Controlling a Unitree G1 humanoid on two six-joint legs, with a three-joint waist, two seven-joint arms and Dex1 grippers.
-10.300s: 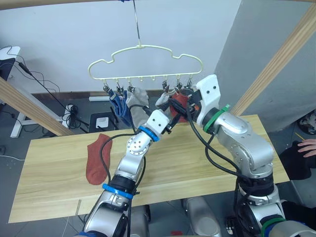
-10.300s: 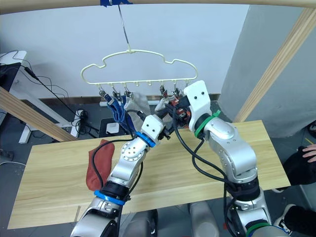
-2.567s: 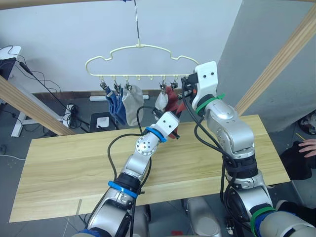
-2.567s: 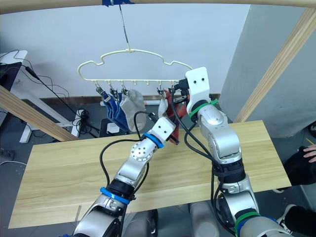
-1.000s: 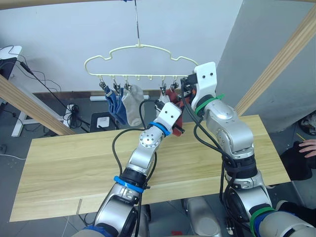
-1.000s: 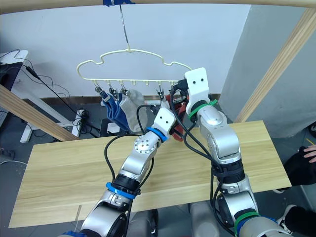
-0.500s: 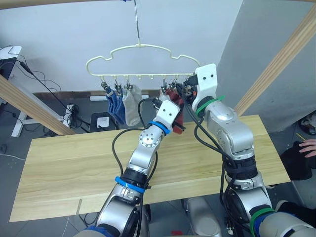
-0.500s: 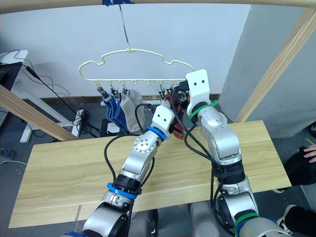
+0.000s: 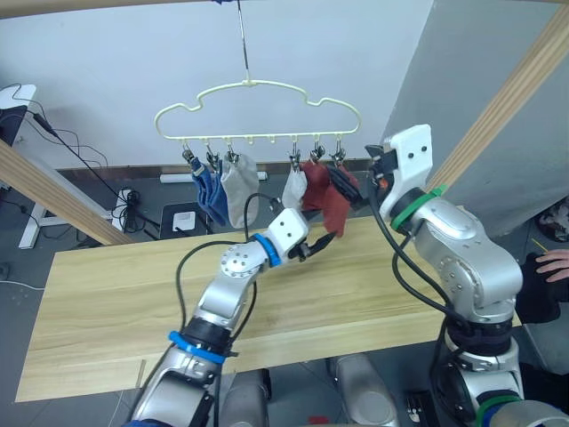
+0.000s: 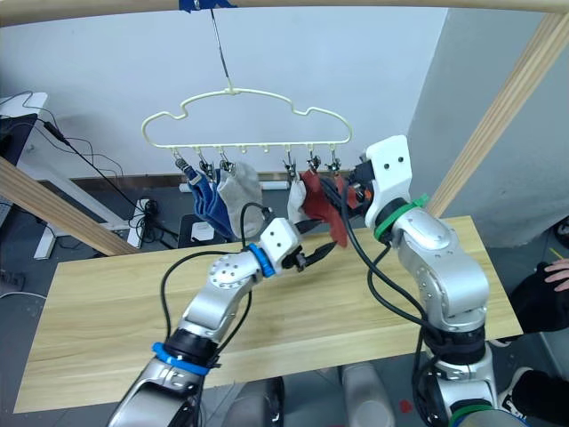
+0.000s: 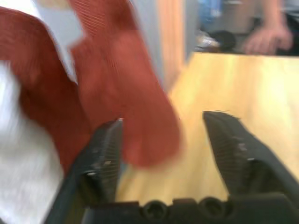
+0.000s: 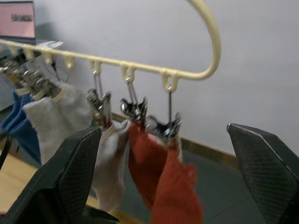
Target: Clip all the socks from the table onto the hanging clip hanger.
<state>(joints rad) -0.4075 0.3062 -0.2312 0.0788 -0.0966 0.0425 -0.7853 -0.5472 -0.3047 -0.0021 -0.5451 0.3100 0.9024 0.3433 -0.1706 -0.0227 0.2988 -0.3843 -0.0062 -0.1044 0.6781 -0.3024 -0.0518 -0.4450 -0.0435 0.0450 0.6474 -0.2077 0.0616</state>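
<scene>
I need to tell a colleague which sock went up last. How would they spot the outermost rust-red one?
Find the pale-yellow hanger hanging above the table. Its rightmost clip holds the rust-red sock, hanging lower than the red one beside it, nearest the right gripper.

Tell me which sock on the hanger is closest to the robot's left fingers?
The rust-red sock at the right end of the hanger. It hangs lowest, its toe just above the open left gripper; the grey and blue socks hang farther left.

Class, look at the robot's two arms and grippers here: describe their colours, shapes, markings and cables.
Both arms are rounded silver-grey segments with white wrist housings and looping black cables. The left arm has blue rings, the right arm green ones. The left gripper has two slim, tapered black fingers, the right gripper two broad black fingers with cross-hatched pads.
</scene>
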